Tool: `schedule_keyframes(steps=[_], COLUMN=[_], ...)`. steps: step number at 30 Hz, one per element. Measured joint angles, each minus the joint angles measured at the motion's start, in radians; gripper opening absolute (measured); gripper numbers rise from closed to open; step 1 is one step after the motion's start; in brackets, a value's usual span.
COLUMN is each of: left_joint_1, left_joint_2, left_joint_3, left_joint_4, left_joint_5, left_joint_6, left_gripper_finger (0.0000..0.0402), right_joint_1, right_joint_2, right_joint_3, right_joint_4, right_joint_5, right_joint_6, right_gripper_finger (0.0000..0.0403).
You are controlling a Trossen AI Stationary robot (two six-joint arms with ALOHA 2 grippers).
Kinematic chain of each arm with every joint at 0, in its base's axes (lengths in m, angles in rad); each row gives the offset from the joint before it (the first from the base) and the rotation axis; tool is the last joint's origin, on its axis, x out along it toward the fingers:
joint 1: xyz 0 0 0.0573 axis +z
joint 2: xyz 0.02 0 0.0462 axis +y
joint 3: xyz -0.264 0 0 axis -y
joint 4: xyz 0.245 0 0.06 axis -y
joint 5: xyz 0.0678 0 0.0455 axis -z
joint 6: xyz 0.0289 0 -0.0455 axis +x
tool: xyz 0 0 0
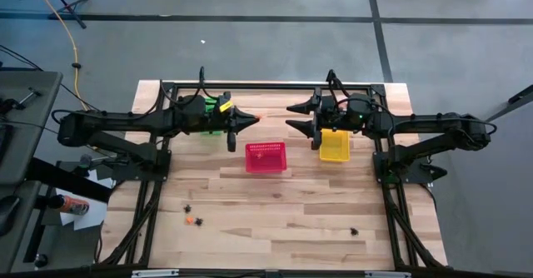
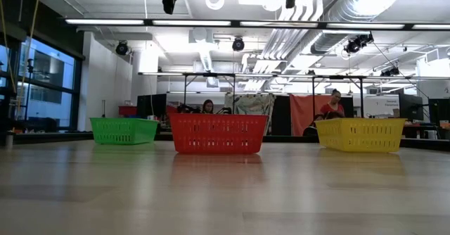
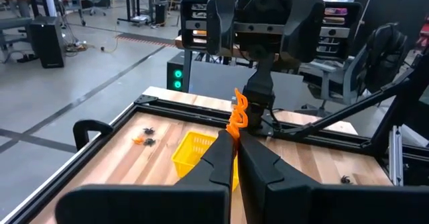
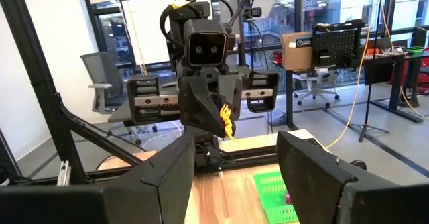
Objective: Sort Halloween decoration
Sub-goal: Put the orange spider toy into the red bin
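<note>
Left pincer [image 1: 254, 118] is clenched on a tiny orange trinket [image 3: 237, 113], right pincer [image 1: 290, 116] released facing it; a sloppy handoff could drop it short of the red basket [image 1: 266, 156] below.

Pale wood-plank table [image 1: 275, 203], smooth; 3 plastic mesh baskets [image 2: 218, 133]; matt black grippers [image 3: 236, 133]

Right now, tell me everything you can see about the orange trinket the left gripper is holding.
The orange trinket is a small, thin, wavy-edged piece that looks like soft plastic. It stands roughly upright, pinched at its lower end between the shut fingertips of the left gripper, with most of it sticking out above them. It hangs in the air over the wooden table, between the two arms, facing the open right gripper. Nothing else touches it.
</note>
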Motion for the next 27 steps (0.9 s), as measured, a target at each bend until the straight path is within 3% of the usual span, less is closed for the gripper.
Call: schedule_keyframes(steps=[20, 27], left_joint_1=[0.0, -0.014], left_joint_2=[0.001, 0.125], left_joint_3=[0.0, 0.159], left_joint_4=[-0.017, -0.283], left_joint_5=[0.02, 0.054], left_joint_6=[-0.03, 0.025], left_gripper_finger=[0.0, 0.0], right_joint_1=[0.0, 0.0], right_joint_2=[0.0, 0.0], right_joint_3=[0.0, 0.0], right_joint_4=[0.0, 0.0], right_joint_5=[0.0, 0.0], right_joint_6=[0.0, 0.0], right_gripper_finger=[0.0204, 0.0204])
